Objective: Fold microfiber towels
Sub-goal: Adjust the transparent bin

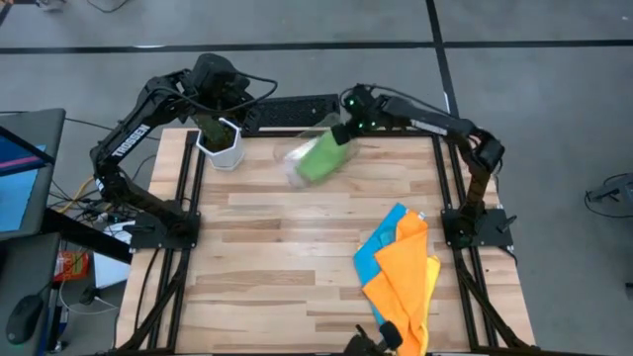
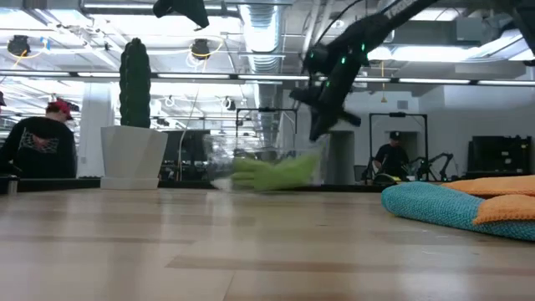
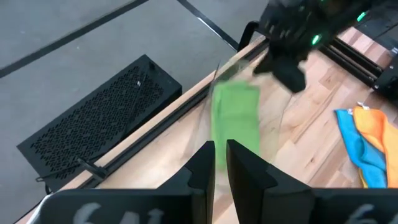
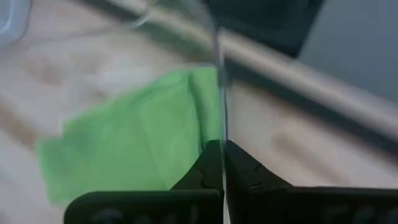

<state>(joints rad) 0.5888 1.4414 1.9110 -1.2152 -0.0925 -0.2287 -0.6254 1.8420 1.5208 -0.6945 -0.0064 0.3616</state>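
Note:
A green microfiber towel (image 1: 318, 158) lies folded inside a clear plastic bin (image 1: 302, 156) near the table's far edge. My right gripper (image 4: 222, 144) is shut on the bin's wall; in the low view it reaches down onto the bin (image 2: 251, 163) from above. The blue (image 1: 374, 252), orange (image 1: 406, 282) and yellow (image 1: 433, 279) towels lie heaped at the table's near right. My left gripper (image 3: 219, 158) hangs high above the far left corner, shut with nothing between its fingers. My right gripper pinches the clear bin's thin wall at its upper edge (image 4: 219, 106) between its two fingers. One finger is on the side where the green towel (image 4: 137, 137) lies, the other outside. The fingers slant down from the table's far right. Whether the blurred bin rests on the table I cannot tell.
A white pot with a green plant (image 1: 220, 143) stands at the far left corner, under my left arm. A black perforated box (image 1: 292, 109) lies along the far edge behind the bin. The table's middle and near left (image 1: 267, 257) are bare wood.

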